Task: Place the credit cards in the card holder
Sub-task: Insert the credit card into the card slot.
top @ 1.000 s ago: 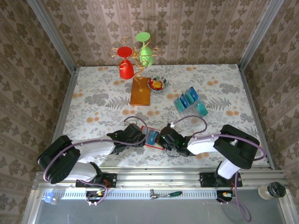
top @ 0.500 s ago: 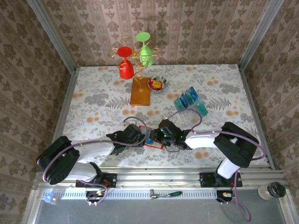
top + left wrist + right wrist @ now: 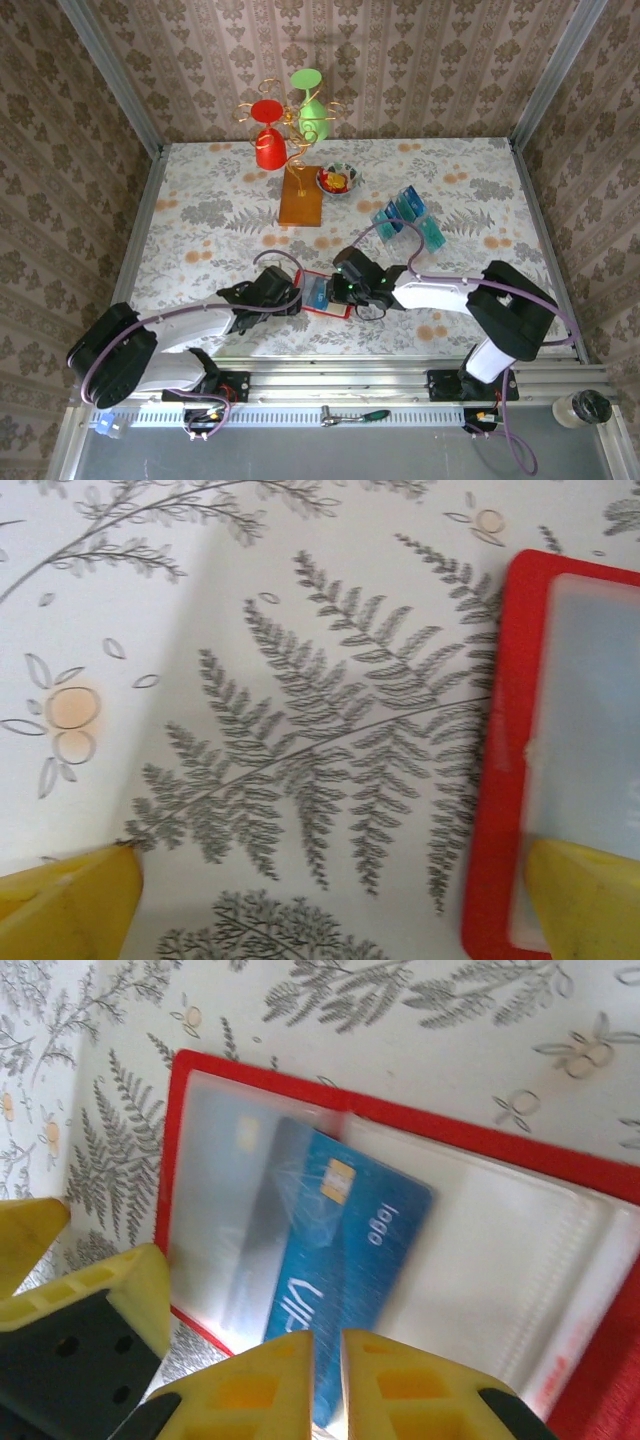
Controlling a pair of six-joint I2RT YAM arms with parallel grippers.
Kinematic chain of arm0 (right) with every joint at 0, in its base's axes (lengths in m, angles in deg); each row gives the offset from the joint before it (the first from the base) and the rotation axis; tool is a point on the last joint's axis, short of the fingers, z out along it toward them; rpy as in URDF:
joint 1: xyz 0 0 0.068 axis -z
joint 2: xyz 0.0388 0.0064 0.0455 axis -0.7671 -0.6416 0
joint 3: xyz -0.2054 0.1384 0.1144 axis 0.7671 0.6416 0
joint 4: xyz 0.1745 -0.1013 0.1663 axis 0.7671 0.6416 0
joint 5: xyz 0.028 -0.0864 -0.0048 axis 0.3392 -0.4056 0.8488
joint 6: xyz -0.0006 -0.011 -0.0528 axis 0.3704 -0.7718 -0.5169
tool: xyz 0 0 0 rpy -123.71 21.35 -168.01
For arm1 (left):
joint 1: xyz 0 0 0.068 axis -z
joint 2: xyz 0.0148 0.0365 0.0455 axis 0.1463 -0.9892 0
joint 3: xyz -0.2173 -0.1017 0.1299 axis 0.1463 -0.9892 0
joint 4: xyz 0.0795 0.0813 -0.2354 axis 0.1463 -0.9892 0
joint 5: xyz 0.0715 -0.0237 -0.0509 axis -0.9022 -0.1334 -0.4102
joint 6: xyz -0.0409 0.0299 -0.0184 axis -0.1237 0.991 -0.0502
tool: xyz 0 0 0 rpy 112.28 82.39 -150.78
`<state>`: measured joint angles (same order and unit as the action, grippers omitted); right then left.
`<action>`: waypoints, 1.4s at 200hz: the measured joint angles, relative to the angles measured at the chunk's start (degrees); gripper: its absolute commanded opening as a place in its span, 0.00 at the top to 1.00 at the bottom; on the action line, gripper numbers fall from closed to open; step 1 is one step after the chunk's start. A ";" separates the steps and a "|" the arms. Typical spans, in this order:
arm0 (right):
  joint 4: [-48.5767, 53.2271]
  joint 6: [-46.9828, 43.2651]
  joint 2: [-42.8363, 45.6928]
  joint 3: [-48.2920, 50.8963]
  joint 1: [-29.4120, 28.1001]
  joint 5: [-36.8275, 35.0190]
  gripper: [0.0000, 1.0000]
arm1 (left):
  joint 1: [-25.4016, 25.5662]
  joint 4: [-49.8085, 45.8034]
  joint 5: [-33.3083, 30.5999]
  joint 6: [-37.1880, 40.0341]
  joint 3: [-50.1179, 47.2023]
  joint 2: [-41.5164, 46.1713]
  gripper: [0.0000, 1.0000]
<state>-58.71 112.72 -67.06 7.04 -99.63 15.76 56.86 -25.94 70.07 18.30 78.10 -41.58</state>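
Observation:
The red card holder (image 3: 338, 306) lies open near the table's front edge. A teal-blue credit card (image 3: 340, 1250) lies slanted on it, its top end under the clear pocket (image 3: 250, 1190). My right gripper (image 3: 326, 1380) is at the card's near end, its jaws almost together with a thin slit between them and the card flat below, not pinched. My left gripper (image 3: 330, 905) is open, with one fingertip (image 3: 585, 900) on the holder's (image 3: 500, 780) edge and the other on the tablecloth. More credit cards (image 3: 405, 213) stand in a clear rack at the back right.
An orange stand base (image 3: 300, 195) with a gold wire tree carrying red and green cups (image 3: 290, 120) is at the back centre. A small bowl (image 3: 338, 180) sits beside it. Both arms meet over the holder near the front edge.
My right gripper has turned in place over the open holder, opened briefly and closed again. The card now sits partly under the clear pocket. My left arm shifted slightly left.

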 measured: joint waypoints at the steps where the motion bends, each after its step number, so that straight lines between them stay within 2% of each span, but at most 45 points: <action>1: 0.00 -0.02 -0.07 -0.04 0.00 0.02 0.86 | -0.07 -0.02 0.00 0.00 0.00 0.00 0.00; 66: 1.03 -1.25 -4.90 -2.05 0.00 0.98 0.90 | -1.20 -0.04 0.48 0.02 -0.07 0.09 0.00; 187: 1.31 -1.46 -12.41 -10.58 0.04 4.07 0.92 | -1.31 0.87 0.61 0.07 -0.72 0.42 0.00; 229: 2.93 -2.73 -11.67 -10.93 0.15 4.20 0.92 | -1.92 0.28 0.90 0.04 -0.72 1.22 0.00; 280: 7.04 -5.51 -5.79 -10.84 0.66 2.34 0.92 | -5.31 -2.62 0.87 0.07 -0.70 2.34 0.00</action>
<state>-51.68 107.21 -72.85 -3.80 -98.97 18.10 51.55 -28.56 70.94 18.36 77.40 -39.24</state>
